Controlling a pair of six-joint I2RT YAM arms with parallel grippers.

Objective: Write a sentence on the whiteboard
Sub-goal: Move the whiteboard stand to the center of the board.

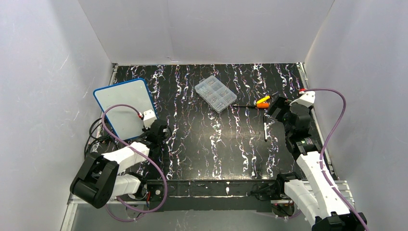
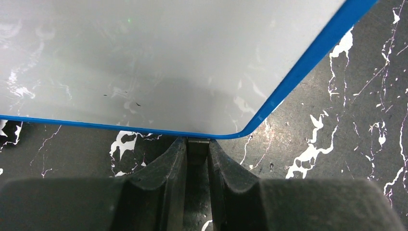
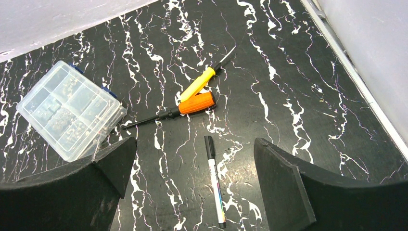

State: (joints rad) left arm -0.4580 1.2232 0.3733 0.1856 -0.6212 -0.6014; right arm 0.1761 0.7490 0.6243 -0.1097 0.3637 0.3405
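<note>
Far left on table (image 1: 202,144): board (image 1: 120,98), blue frame, rounded corners, black cables right beside it. Left tool (image 2: 197,142) narrow, pinching board's near edge just beside corner. Board face white, few tiny dark specks. Right tool (image 3: 195,149) wide, holding nothing, above marker (image 3: 214,187) lying flat on table. Beyond marker: yellow screwdriver (image 3: 198,83) and orange screwdriver (image 3: 196,103) side by side. Clear box (image 3: 67,115) left of them, mid-table.
</note>
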